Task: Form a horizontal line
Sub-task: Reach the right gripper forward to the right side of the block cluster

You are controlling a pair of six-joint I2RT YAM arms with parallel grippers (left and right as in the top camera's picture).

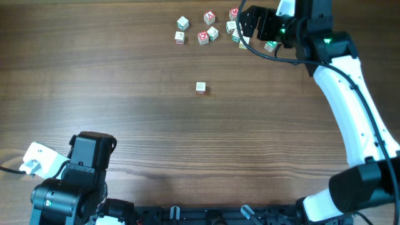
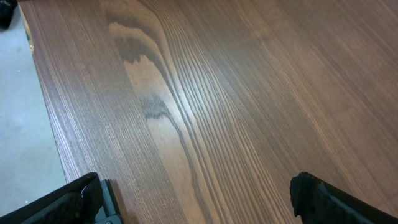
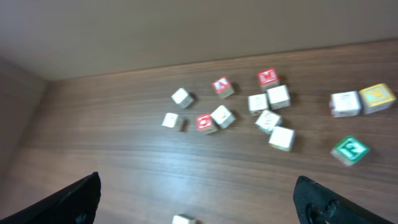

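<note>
No straight row of cubes is in view. A lone pale cube [image 1: 200, 88] sits mid-table, and it shows at the bottom edge of the right wrist view [image 3: 185, 218]. Several loose cubes are scattered at the far edge: pale ones [image 1: 182, 23] [image 3: 181, 96], red-faced ones [image 1: 209, 17] [image 3: 221, 86], a green one [image 3: 349, 149] and a yellow one [image 3: 378, 95]. My right gripper [image 1: 245, 26] [image 3: 199, 202] is open and empty, raised at the right end of the scatter. My left gripper [image 1: 92, 149] [image 2: 199, 205] is open and empty over bare table at the near left.
The wooden table's near edge [image 2: 46, 118] runs close beside my left gripper, with grey floor beyond. The right arm's white link [image 1: 350, 106] spans the table's right side. A black cable [image 1: 265, 53] loops near the cubes at the right gripper.
</note>
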